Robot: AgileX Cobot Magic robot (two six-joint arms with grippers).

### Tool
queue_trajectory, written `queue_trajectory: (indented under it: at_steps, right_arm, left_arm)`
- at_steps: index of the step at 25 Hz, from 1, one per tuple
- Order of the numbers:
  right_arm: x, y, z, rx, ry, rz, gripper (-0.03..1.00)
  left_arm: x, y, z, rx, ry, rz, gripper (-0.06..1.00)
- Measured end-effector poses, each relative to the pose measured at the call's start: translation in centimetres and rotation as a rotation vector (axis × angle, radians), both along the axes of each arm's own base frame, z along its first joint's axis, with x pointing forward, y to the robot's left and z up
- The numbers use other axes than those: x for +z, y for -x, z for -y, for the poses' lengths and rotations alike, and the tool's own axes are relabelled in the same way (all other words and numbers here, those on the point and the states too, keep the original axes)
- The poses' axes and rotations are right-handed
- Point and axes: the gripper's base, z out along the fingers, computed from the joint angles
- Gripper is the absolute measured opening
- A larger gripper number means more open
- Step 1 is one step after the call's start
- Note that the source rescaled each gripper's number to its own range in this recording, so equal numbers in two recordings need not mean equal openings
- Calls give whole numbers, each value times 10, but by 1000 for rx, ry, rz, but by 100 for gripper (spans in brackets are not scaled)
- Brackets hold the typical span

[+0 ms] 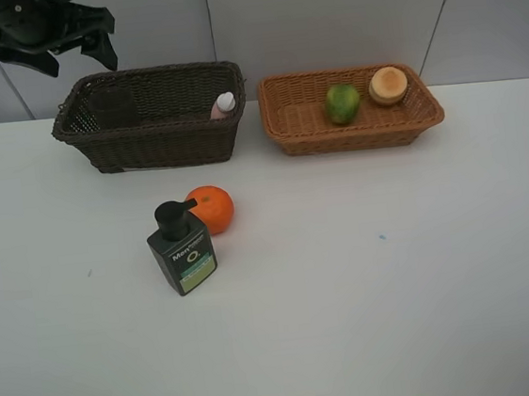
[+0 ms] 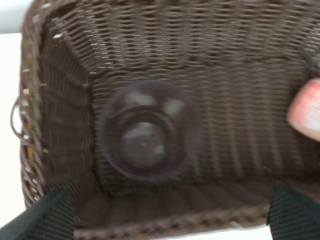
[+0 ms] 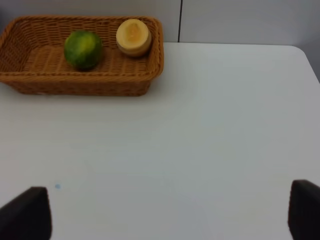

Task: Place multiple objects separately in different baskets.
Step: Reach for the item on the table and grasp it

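My left gripper (image 1: 58,49) hangs open above the back left of the deep dark brown basket (image 1: 150,146). In the left wrist view its jaws (image 2: 170,216) stand wide apart and empty over the translucent cup (image 2: 147,132) on the basket floor. A pink spray bottle (image 1: 224,105) leans in that basket's right end. The orange (image 1: 212,209) and the dark pump bottle (image 1: 182,251) stand together on the table in front. The light tan basket (image 1: 305,135) holds a green fruit (image 1: 342,103) and a round tan bun. My right gripper (image 3: 165,212) is open over bare table, short of the tan basket (image 3: 80,82).
A white table (image 1: 395,269) carries everything. A grey panelled wall rises right behind both baskets. A small gap separates the two baskets.
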Motion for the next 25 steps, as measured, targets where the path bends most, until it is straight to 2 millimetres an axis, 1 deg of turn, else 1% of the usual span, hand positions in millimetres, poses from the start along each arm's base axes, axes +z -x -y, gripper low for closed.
queue_trajectory:
  at_steps: [2,5,9,11,14,19,22,25]
  right_arm:
    - [0,0,0,0,0,0,100]
    - [0,0,0,0,0,0,100]
    - [0,0,0,0,0,0,100]
    - [0,0,0,0,0,0,100]
    - [0,0,0,-1,0,0,100]
    - [0,0,0,-1,0,0,100]
    - [0,0,0,-1,0,0,100]
    - [0,0,0,-1,0,0,100]
  left_arm:
    - [12,12,11,-48,-11,-13,100]
    - [20,29,30,-136,-39,-63,100]
    - [20,53,59,-267,-81,-152,100]
    - [19,67,70,-327,-98,-170,100]
    - [16,91,79,-420,-126,-188,100]
    - [7,128,81,-545,-173,-225,100]
    - [2,145,85,-638,-207,-235,100]
    - [-2,155,93,-722,-233,-233,100]
